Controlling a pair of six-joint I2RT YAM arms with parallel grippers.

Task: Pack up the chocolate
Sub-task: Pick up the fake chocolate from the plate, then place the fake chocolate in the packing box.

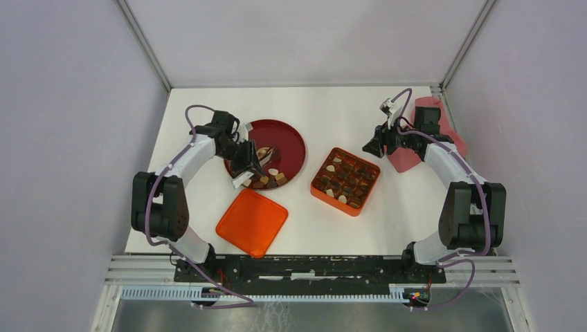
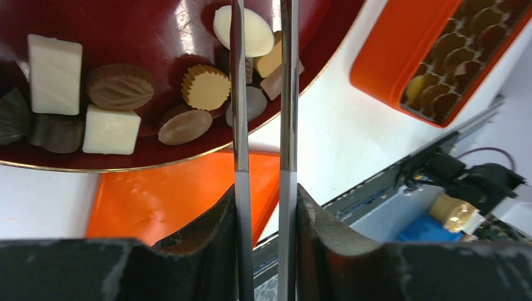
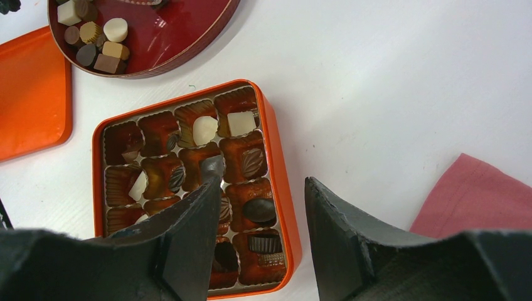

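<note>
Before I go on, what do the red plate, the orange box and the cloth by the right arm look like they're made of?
Red plate: glossy, lacquer-like plastic or glazed ceramic, judging by bright reflections and a thin gold rim line.
Orange box: smooth and slightly shiny, probably painted tin or stiff plastic; its brown tray with fluted cells looks like thin moulded plastic.
Cloth: matte pink fabric, softly folded.

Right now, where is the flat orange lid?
In the top view the orange lid lies flat on the table's left half, just in front of the red plate and left of the orange box.
</note>
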